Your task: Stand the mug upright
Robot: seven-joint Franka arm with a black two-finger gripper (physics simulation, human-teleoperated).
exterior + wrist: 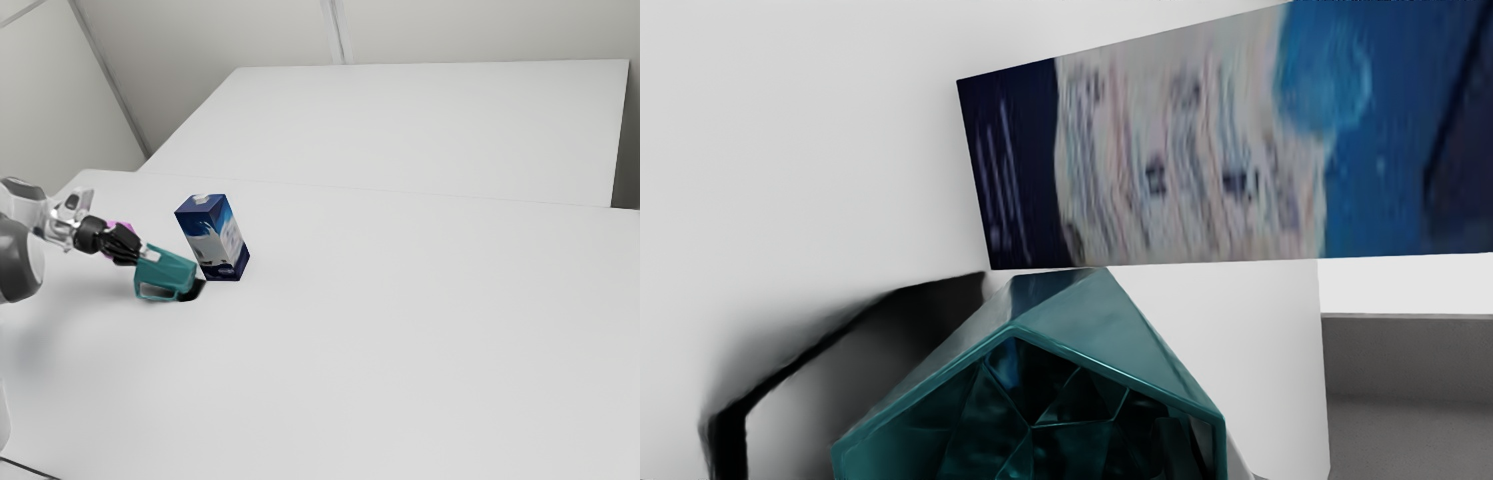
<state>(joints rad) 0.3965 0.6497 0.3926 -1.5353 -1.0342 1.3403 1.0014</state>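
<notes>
Exterior view: the mug (168,269) lies tipped over at the end of the tool (144,254), its mouth toward the tool and its base toward the carton (222,240). Its long axis runs roughly in line with the arm's reach, base end lower, over the worktop (380,330); I can't tell if it touches. The wrist view looks straight into the mouth. Whether the tool grips the wall or stands loose at the rim, I can't tell. Uprighting it likely means swinging the mouth up and the base down, clear of the carton.
</notes>
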